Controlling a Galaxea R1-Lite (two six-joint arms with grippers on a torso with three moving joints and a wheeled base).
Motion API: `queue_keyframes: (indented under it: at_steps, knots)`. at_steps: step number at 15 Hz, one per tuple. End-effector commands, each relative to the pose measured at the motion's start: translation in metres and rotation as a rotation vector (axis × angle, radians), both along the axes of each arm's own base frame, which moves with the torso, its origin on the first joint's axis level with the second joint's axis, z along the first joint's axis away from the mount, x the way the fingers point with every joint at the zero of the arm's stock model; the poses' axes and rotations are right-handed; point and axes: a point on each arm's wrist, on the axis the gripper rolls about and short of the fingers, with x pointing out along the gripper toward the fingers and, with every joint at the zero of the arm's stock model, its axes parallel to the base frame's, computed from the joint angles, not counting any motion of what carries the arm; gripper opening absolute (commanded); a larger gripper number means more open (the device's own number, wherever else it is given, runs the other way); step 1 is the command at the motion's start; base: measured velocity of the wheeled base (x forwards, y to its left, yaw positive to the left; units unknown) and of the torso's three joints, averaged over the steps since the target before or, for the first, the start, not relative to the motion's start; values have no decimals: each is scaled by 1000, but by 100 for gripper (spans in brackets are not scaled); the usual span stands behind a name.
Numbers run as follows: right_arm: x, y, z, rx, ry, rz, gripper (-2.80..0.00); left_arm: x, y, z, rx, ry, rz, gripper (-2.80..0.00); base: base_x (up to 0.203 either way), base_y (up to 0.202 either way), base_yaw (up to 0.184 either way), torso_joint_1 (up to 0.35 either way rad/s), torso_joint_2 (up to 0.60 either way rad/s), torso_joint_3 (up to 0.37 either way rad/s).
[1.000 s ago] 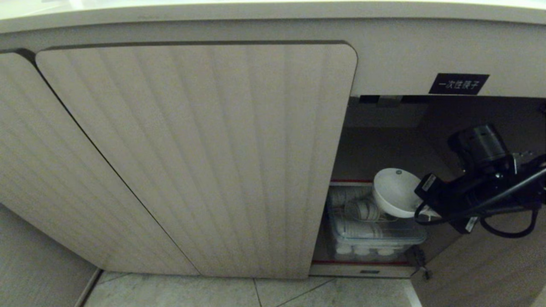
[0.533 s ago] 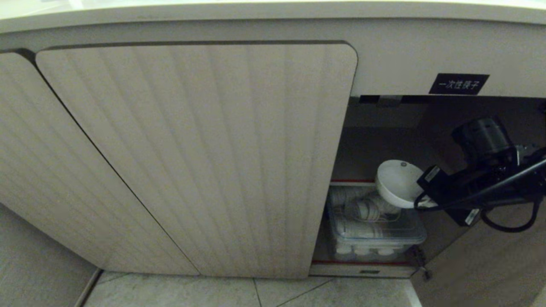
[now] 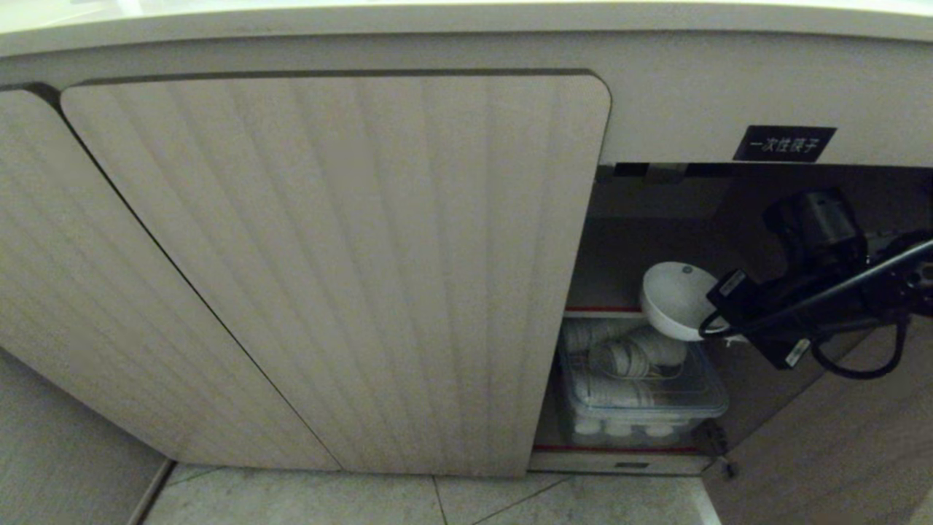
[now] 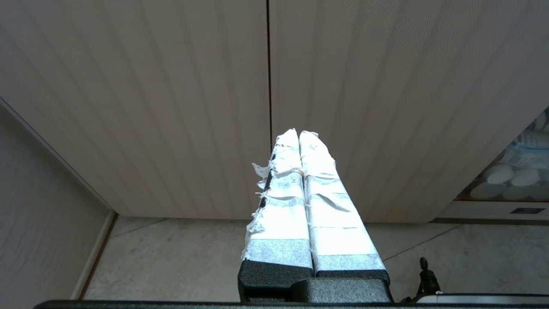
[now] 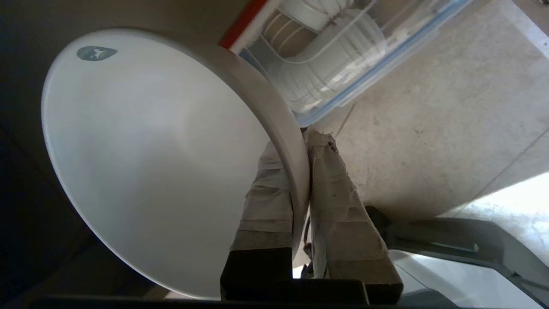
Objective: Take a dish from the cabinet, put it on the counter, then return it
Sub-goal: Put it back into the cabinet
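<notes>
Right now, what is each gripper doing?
Left gripper: shut, holding nothing, facing the closed cabinet door.
Right gripper: shut on the rim of the dish, in the open cabinet.

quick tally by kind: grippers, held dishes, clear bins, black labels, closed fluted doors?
Grippers: 2, left gripper shut and empty, right gripper shut on the bowl's rim
Held dishes: 1, white bowl
Clear bins: 1, bin of white dishes in the cabinet
Black labels: 1, label
Closed fluted doors: 2, door, door
Total: 7
</notes>
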Motion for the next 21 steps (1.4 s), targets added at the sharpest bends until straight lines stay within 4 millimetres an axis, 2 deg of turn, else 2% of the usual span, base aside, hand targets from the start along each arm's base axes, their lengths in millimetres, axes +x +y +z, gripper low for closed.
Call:
queue_keyframes:
  at_steps: [1,21]
  knots:
    - [6,0,-4,2,10,-6,-280,0,0,0,-1,-1,-1,-280,0,0,0,0,0,0]
    - [44,-3,-6,-26,-9,-56,-280,0,0,0,-1,0,-1,-280,0,0,0,0,0,0]
